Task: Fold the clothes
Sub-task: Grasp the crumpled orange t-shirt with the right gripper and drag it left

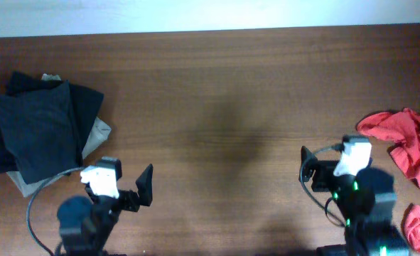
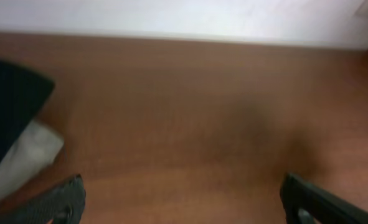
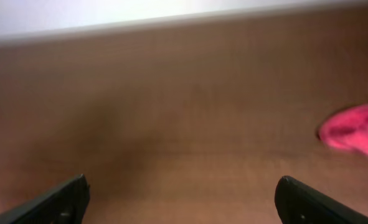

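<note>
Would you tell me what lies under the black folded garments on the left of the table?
A beige garment lies beneath the black folded garments, showing only along their right and lower edges. The rest of it, and anything else under the pile, is covered.

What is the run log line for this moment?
fold: not begun | left gripper: open, empty | right gripper: open, empty | shirt: crumpled, right edge, untouched | dark pile: left edge

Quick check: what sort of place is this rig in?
Probably a lab or test bench for laundry folding: a wooden table against a plain white wall, folded dark garments stacked at left, a crumpled red T-shirt at right.
</note>
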Robot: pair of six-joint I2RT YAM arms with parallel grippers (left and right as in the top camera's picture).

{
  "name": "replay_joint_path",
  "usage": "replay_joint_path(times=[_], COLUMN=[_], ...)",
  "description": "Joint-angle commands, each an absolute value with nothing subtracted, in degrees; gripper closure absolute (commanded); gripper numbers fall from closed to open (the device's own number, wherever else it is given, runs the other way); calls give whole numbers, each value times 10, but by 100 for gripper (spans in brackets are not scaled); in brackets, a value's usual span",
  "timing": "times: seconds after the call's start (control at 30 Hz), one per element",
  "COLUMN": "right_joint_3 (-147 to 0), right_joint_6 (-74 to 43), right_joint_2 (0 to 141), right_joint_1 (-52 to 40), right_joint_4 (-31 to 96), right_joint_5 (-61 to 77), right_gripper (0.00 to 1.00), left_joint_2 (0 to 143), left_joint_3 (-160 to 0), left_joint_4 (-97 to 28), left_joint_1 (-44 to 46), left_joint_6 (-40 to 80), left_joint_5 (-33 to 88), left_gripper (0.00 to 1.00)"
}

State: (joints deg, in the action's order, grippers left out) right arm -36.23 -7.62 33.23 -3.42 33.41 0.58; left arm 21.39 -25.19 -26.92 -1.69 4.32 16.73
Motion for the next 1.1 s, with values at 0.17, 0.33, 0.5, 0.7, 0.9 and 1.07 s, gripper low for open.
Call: replay_joint_path(times=[0.17, 0.33, 0.5, 0.7, 0.9, 1.07], right_joint_3=[-506, -506, -506, -506, -592, -832], right_joint_6=[-26, -72, -100, -102, -98, -100], right_joint_2=[657, 865, 1023, 1069, 1029, 1027], right_joint_1=[-18, 125, 227, 241, 200, 87], right_joint_4=[286, 166, 56, -36, -101, -84], right_joint_5=[-149, -208, -117, -124, 132, 78], right_gripper=[1, 0, 0, 66, 96, 86], left_joint_2=[506, 543, 543, 543, 543, 543], left_joint_3=[-446, -453, -453, -453, -453, -453], left_joint_4=[-401, -401, -396, -395, -395, -395], left_joint_1=[-20, -20, -20, -20, -20, -20], left_joint_6=[-26, -27, -26, -26, -26, -26], left_joint_5=[148, 148, 148, 148, 148, 148], left_gripper=[0, 1, 1, 1, 1, 1])
